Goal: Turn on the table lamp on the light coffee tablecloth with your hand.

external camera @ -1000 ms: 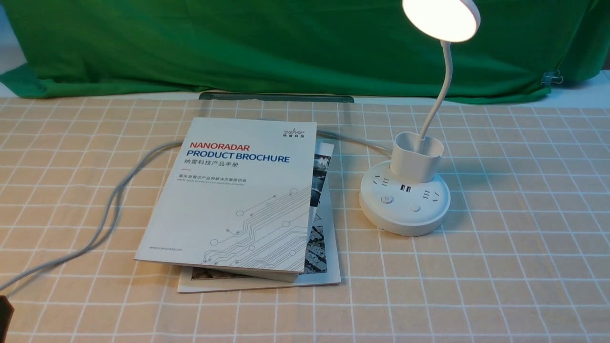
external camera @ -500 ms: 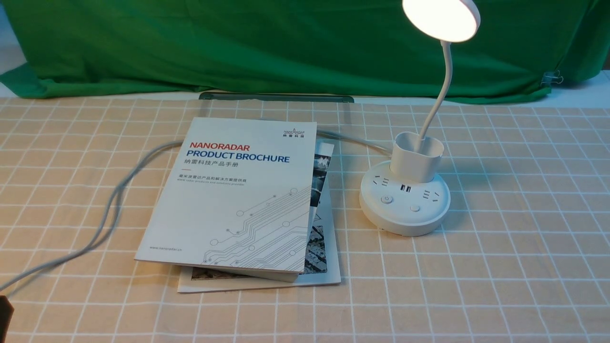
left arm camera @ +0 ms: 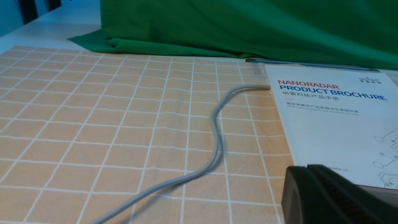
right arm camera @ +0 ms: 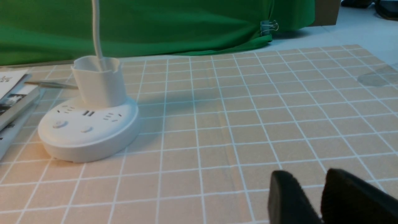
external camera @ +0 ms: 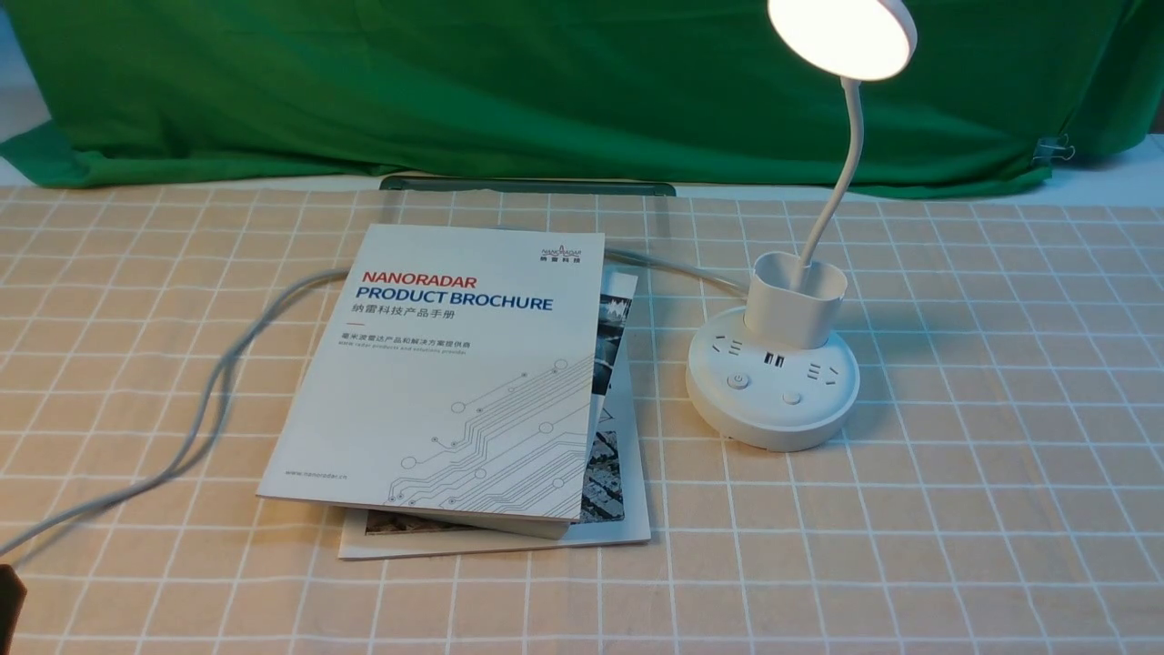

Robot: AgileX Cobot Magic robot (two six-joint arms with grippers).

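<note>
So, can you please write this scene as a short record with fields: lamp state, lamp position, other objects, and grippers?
lamp state: table lamp lit, head glowing
lamp position: on the light coffee tablecloth, to the right of the brochure
other objects: second booklet under the brochure; grey cable; green cloth behind
left gripper: shut, near the brochure
right gripper: slightly parted, holding nothing, away from the lamp

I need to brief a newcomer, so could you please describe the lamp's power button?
On the light coffee tablecloth, right of the brochure, stands the table lamp. Two round buttons sit on its base; the power button is the left one, marked with a symbol.
</note>
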